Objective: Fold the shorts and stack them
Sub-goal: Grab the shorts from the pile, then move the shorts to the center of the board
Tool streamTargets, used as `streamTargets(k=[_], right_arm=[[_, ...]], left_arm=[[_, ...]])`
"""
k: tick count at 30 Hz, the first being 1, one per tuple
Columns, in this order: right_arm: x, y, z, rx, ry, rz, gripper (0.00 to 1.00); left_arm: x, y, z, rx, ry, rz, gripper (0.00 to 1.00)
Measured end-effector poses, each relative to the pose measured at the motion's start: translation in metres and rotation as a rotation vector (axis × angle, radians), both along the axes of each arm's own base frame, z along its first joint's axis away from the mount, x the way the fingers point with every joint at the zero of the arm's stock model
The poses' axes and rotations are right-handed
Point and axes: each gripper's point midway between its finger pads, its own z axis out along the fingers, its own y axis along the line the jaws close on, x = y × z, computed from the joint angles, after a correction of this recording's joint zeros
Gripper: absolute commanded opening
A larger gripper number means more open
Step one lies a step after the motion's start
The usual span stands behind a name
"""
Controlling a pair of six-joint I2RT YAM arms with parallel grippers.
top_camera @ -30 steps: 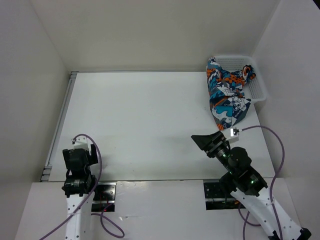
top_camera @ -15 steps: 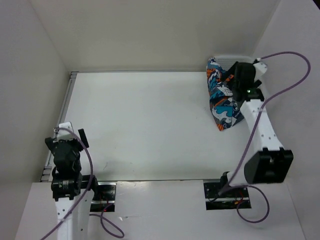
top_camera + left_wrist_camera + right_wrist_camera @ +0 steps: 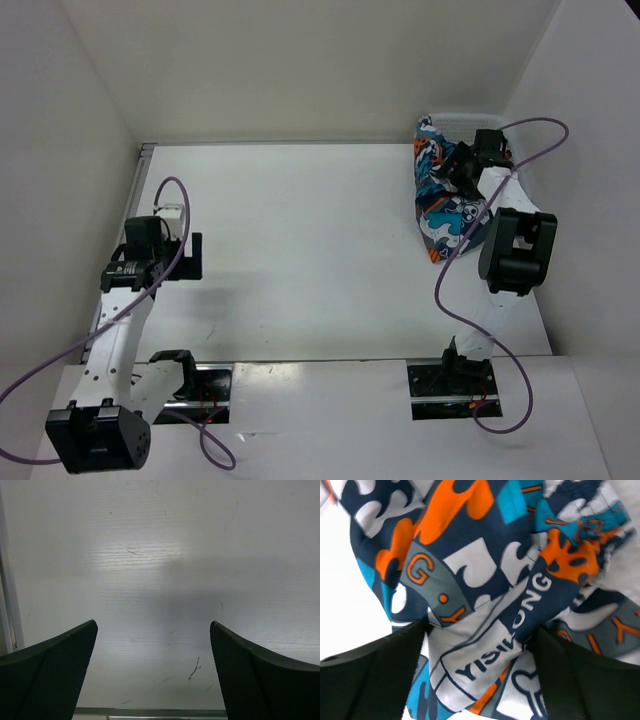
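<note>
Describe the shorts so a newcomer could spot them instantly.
Look to the far right corner of the white table, where a white basket sits by the wall. The shorts spill from it onto the table in a crumpled heap. Their busy teal, orange, white and black cartoon print stands out against the plain white surroundings.

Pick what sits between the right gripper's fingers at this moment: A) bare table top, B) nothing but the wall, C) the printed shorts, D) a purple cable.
C, since the right wrist view shows the shorts filling the gap between the spread fingers of the right gripper.
</note>
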Motion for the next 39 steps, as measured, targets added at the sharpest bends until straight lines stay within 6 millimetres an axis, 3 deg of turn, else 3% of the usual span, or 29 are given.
streamTargets(k=[1, 2, 5, 6, 9, 15, 18, 21, 22, 24, 26, 29, 32, 34, 36, 37, 39], right_arm=[[0.002, 0.002, 0.0, 0.022, -0.006, 0.013, 0.79], [0.004, 0.002, -0.001, 0.038, -0.008, 0.021, 0.63], [0.004, -0.002, -0.005, 0.078, -0.008, 0.03, 0.33], [0.004, -0.003, -0.006, 0.087, -0.009, 0.032, 0.19], [0.005, -0.006, -0.005, 0.101, -0.015, 0.019, 0.0], [0.011, -0.006, 0.009, 0.096, -0.051, 0.022, 0.0], [0.013, -0.005, 0.044, 0.069, -0.12, 0.024, 0.0], [0.009, 0.005, 0.107, -0.006, -0.242, 0.035, 0.0], [0.007, 0.014, 0.138, -0.037, -0.301, 0.05, 0.0], [0.001, 0.041, 0.207, -0.101, -0.443, 0.085, 0.0], [-0.015, 0.081, 0.288, -0.152, -0.618, 0.144, 0.0], [-0.061, 0.145, 0.386, -0.167, -0.858, 0.233, 0.0], [-0.117, 0.194, 0.446, -0.105, -1.037, 0.328, 0.0], [-0.142, 0.212, 0.467, -0.052, -1.1, 0.366, 0.07], [-0.154, 0.228, 0.471, 0.004, -1.119, 0.406, 0.34], [-0.158, 0.24, 0.466, 0.036, -1.114, 0.442, 0.65], [-0.158, 0.268, 0.441, 0.09, -1.066, 0.527, 0.88]], left_arm=[[0.0, -0.003, -0.001, -0.004, 0.011, -0.013, 1.0], [0.0, -0.005, -0.002, -0.005, 0.016, -0.021, 1.0], [0.001, -0.01, -0.001, -0.011, 0.021, -0.042, 1.0], [0.001, -0.011, -0.001, -0.011, 0.021, -0.044, 1.0], [0.0, -0.011, -0.001, -0.01, 0.022, -0.046, 1.0], [0.001, -0.013, -0.001, -0.009, 0.02, -0.054, 1.0], [0.004, -0.012, 0.003, -0.005, 0.01, -0.052, 1.0], [0.011, -0.013, 0.01, -0.001, -0.005, -0.054, 1.0], [0.015, -0.013, 0.014, 0.0, -0.012, -0.056, 1.0], [0.025, -0.012, 0.022, 0.003, -0.027, -0.055, 1.0], [0.037, -0.011, 0.03, 0.007, -0.04, -0.053, 1.0], [0.056, -0.009, 0.047, 0.013, -0.072, -0.049, 1.0], [0.075, -0.009, 0.072, 0.014, -0.124, -0.052, 1.0], [0.084, -0.01, 0.092, 0.013, -0.174, -0.057, 1.0], [0.09, -0.01, 0.11, 0.014, -0.224, -0.059, 1.0], [0.091, -0.01, 0.118, 0.016, -0.246, -0.06, 1.0], [0.089, -0.011, 0.122, 0.017, -0.259, -0.06, 1.0]])
